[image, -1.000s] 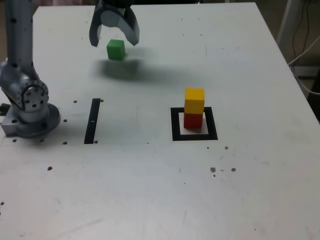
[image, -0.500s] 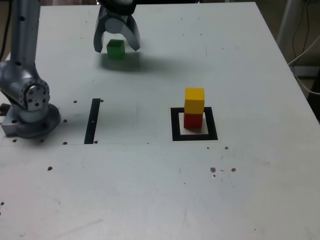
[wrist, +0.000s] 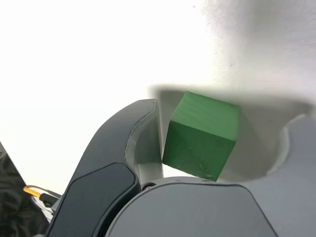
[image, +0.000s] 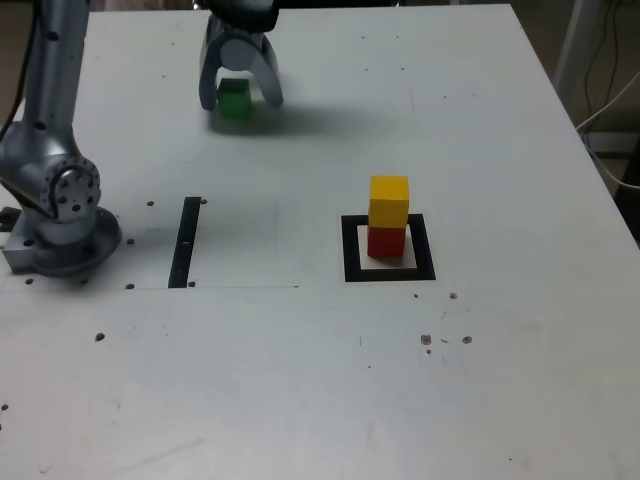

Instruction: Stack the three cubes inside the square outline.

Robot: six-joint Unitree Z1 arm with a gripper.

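Observation:
The green cube (image: 233, 100) rests on the white table at the far side, towards the exterior view's left. My gripper (image: 241, 101) is lowered over it and open, one finger on each side. In the wrist view the green cube (wrist: 202, 136) sits between the fingers (wrist: 123, 148); one finger is almost against it and a gap shows on the other side of my gripper (wrist: 224, 111). The yellow cube (image: 389, 200) stands on the red cube (image: 386, 241) inside the square outline (image: 350, 262), right of centre in the exterior view.
The arm's grey base (image: 60, 215) stands at the exterior view's left, with a thin black strip (image: 186, 240) beside it. Small dark specks dot the table. Cables (image: 600, 110) hang past the table's right edge.
The gripper has come down from above the green cube until its fingers stand on either side of it, and the jaws have narrowed. The yellow-on-red stack has not moved.

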